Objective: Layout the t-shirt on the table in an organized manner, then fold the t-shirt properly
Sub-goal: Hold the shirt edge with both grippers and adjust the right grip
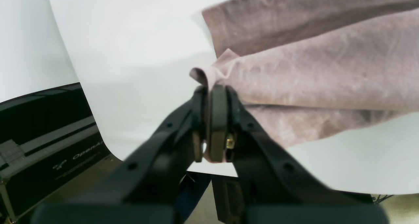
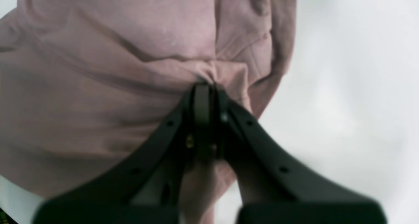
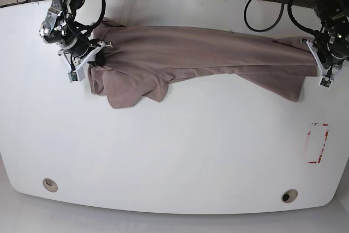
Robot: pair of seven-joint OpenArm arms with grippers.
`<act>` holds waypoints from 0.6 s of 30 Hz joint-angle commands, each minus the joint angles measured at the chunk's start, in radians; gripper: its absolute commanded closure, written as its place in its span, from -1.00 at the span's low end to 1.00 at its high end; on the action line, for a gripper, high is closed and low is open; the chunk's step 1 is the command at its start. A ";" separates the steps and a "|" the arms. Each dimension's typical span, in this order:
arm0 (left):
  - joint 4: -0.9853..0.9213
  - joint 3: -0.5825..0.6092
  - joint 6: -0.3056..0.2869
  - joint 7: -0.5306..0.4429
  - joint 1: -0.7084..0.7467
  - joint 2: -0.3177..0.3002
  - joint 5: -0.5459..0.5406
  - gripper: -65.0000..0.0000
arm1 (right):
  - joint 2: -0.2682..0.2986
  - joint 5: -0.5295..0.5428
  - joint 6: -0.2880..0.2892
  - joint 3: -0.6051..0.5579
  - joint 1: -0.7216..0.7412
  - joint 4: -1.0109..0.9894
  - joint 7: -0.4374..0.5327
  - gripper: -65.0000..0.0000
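Still-rumpled mauve t-shirt (image 3: 202,53), stretched lengthwise

Overhead base view; two close wrist views sharing the t-shirt (image 3: 207,50).

Large glossy white tabletop with rounded corners (image 3: 174,151) carries all; two round grommet holes near front edge, one left (image 3: 49,184), one right (image 3: 289,195); red-white tape rectangle (image 3: 318,143) near right edge; wrinkled dusty mauve-brown short-sleeved cloth shirt (image 3: 196,58) stretched in long band across far half, bunched lump at left end
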 commanded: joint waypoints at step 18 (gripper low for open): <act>0.018 -0.005 -0.001 -0.009 -0.106 -0.013 0.005 1.00 | 0.015 0.017 0.012 0.007 -0.026 0.289 -0.021 1.00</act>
